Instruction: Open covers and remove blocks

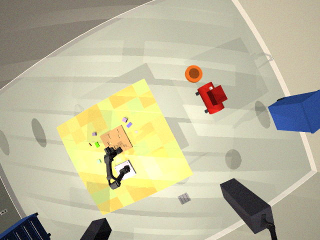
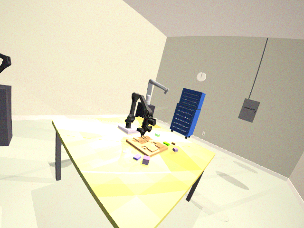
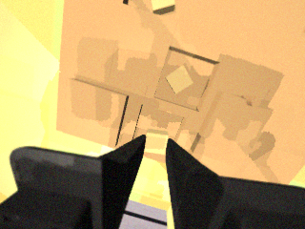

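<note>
The orange-brown puzzle board (image 1: pixel 126 140) (image 2: pixel 159 149) (image 3: pixel 95 19) lies flat on the table. My gripper (image 2: pixel 142 135) (image 3: pixel 155 140) is low over the board's edge nearest the arm base, shut on a small pale knob (image 3: pixel 156 135) that appears to belong to a cover between two dark tracks. Beyond it in the wrist view, a square well shows a pale yellow diamond-turned piece (image 3: pixel 179 79). Beside the board rest a purple block (image 1: pixel 124 119) (image 2: pixel 146 159), a violet block (image 1: pixel 129 125) (image 2: pixel 137 156), a green block (image 1: pixel 97 144) (image 2: pixel 166 143) and a mint block (image 1: pixel 98 161) (image 2: pixel 156 134). The arm hides part of the board.
Also on the table (image 1: pixel 165 165) are a smaller purple block (image 1: pixel 94 134) (image 2: pixel 175 149), a brown piece (image 1: pixel 90 144) (image 2: pixel 173 143) and a small whitish piece (image 1: pixel 136 132). The arm's pale base plate (image 1: pixel 132 172) (image 2: pixel 129 131) stands close behind the board.
</note>
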{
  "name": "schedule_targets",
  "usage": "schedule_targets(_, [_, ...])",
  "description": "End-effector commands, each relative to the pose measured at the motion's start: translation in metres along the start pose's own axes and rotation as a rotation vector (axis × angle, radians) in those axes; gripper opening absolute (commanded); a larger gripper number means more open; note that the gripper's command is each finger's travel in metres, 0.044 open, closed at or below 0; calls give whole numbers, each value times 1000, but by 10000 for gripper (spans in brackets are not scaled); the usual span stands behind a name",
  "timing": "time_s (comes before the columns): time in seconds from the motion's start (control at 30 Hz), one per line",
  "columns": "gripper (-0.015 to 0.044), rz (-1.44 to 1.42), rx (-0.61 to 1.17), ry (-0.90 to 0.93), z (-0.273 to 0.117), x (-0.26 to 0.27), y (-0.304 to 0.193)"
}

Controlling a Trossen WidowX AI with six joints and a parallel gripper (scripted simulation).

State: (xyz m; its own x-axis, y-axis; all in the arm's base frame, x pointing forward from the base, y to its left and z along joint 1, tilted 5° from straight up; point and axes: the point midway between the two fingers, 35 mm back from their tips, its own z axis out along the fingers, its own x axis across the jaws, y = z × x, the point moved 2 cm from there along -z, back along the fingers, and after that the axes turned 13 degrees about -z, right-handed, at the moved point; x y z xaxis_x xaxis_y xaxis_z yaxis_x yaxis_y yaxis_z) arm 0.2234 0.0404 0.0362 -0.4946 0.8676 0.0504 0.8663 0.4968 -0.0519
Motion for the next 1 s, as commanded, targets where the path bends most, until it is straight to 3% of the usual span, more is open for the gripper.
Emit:
schedule_targets(0.0, [80,3,-5,-3,-8,0,1])
schedule_targets(0.97, [80,4,-5,-3,-67,0,0])
